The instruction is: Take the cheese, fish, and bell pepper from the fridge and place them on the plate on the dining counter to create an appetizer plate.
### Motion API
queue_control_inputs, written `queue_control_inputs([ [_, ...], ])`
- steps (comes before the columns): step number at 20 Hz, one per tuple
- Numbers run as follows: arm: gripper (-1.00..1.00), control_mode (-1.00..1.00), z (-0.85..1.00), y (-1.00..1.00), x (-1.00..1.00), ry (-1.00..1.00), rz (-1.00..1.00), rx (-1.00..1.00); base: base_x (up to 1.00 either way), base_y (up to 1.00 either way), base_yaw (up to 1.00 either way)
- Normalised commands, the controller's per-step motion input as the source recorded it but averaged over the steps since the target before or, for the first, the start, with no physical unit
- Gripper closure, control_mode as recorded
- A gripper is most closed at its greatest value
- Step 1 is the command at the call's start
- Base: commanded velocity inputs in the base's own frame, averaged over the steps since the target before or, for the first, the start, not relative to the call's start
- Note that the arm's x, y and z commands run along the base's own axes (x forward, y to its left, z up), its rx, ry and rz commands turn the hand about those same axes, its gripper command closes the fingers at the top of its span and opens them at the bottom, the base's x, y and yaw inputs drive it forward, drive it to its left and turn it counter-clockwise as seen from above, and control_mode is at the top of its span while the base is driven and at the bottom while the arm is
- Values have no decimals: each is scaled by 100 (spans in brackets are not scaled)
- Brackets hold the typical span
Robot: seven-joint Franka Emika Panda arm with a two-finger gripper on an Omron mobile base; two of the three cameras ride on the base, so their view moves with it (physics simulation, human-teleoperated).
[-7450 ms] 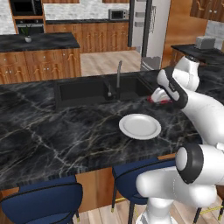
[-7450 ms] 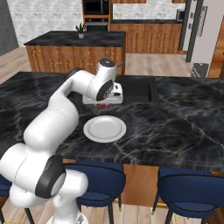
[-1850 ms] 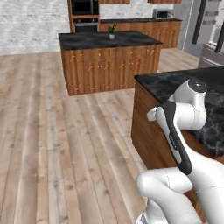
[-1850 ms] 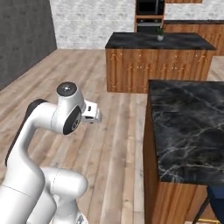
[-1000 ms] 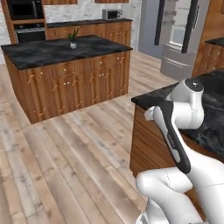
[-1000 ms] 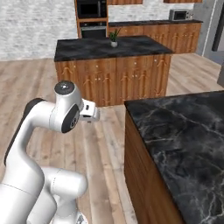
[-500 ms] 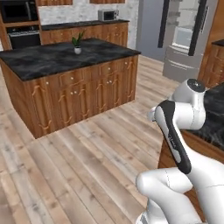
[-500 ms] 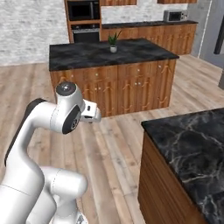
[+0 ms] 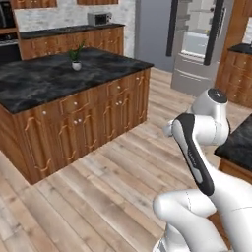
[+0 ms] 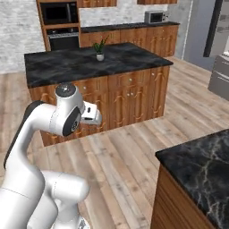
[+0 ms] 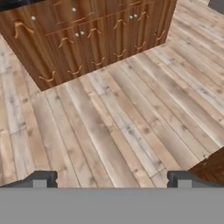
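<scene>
**Wood floor under an empty, wide-open hand**

Wood everywhere: pale floorboards (image 11: 113, 113) run diagonally across the hand view, and the hand (image 11: 109, 178) hangs over them with its two dark fingertips (image 11: 41, 178) spread far apart at the bottom of the frame, released, nothing between them. Brown cabinet doors with curled trim cross the top of that view.

Over in the left base view, the white arm (image 9: 197, 147) is folded up at the lower right of the frame. Upper right, there's the fridge (image 9: 199, 44), standing well back across the floor, its dark door (image 9: 172, 27) swung out and the pale interior showing beside it. From here I can't make out the cheese, fish or bell pepper inside. A corner of the dining desk (image 9: 238, 145), black marble with pale veins, peeks in at the right edge just beside the arm; in the right base view it sits at the lower right on its brown wood base.

Centre left in both base views stands a dark-topped wooden kitchen island (image 9: 64, 78) carrying a small potted plant (image 9: 76, 59). Behind it, upper middle of the left view, a microwave (image 9: 98, 18) sits on the back cabinets.
</scene>
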Motion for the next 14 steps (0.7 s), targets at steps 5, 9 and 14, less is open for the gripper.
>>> queue_control_inputs([
  [5, -100, 100, 0, 0, 0, 0, 0, 0, 100, 42, -43],
  [9, -100, 100, 0, 0, 0, 0, 0, 0, 100, 21, -42],
  [14, -100, 100, 0, 0, 0, 0, 0, 0, 100, 2, -48],
])
